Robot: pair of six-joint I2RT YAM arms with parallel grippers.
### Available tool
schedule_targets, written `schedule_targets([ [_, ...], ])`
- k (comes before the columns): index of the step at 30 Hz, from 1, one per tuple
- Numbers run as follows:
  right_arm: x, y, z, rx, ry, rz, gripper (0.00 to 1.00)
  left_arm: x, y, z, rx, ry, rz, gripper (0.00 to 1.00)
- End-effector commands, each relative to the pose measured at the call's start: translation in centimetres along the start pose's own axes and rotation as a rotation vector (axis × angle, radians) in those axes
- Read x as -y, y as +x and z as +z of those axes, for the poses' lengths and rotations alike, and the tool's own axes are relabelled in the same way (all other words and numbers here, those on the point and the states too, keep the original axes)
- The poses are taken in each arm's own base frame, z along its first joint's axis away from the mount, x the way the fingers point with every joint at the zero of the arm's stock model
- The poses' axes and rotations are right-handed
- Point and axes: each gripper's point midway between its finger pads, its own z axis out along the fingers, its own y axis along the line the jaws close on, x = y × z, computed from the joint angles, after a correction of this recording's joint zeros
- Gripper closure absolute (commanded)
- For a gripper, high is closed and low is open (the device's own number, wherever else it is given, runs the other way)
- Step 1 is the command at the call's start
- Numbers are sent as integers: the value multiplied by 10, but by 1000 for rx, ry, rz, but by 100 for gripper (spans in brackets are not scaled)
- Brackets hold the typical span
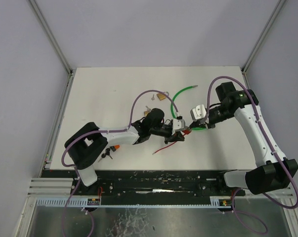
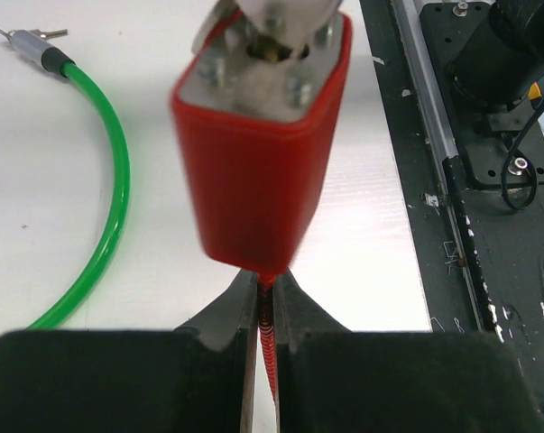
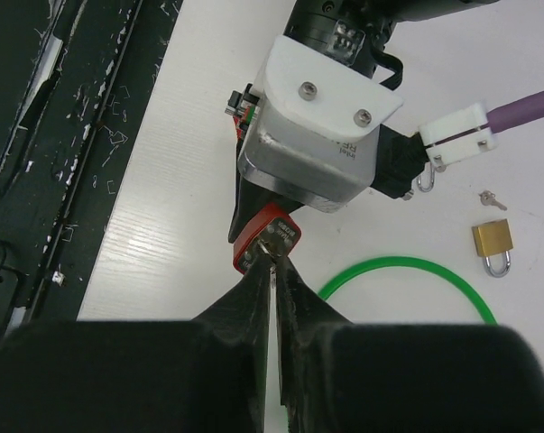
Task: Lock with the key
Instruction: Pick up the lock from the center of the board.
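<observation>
Near the middle of the tabletop (image 1: pixel 104 89), a padlock (image 1: pixel 185 131) between the two arms. Just left of it, the left end effector (image 1: pixel 180 132), pinched on the cord (image 2: pixel 268 334) leaving the padlock at the end opposite the key (image 3: pixel 270 245). Just right of it, the right end effector (image 1: pixel 191 127), clamped on that key, seated in the padlock. Behind the padlock, a cable loop (image 1: pixel 174 101) flat on the tabletop. Left of the loop's far part, a small padlock (image 1: pixel 160 97), with loose keys (image 3: pixel 491 198) just beside it.
</observation>
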Motion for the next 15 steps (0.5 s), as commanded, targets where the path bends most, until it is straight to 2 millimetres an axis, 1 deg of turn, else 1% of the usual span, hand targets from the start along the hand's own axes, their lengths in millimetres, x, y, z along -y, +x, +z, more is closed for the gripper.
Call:
schedule_targets([
  [1,0,-3,3,11,18,55,94,-1,-4,1,15,-7,36,99],
  [3,0,-2,3,8,31,92,99,-2,-4,0,16,-14,38,99],
  [4,0,-1,3,5,37,108,100,-3,-5,0,17,-19,39,99],
  [10,0,0,-1,-22,94,176,99,-3,-4,-1,18,-29,41,99],
  [11,1,-2,-3,-25,110,178,93,-3,-5,-1,19,-29,42,99],
  [12,2,-4,-6,-30,123,176,82,-3,-4,-1,18,-29,43,99],
  [15,4,-13,-13,-34,150,141,64,-3,-5,-2,19,-26,43,100],
])
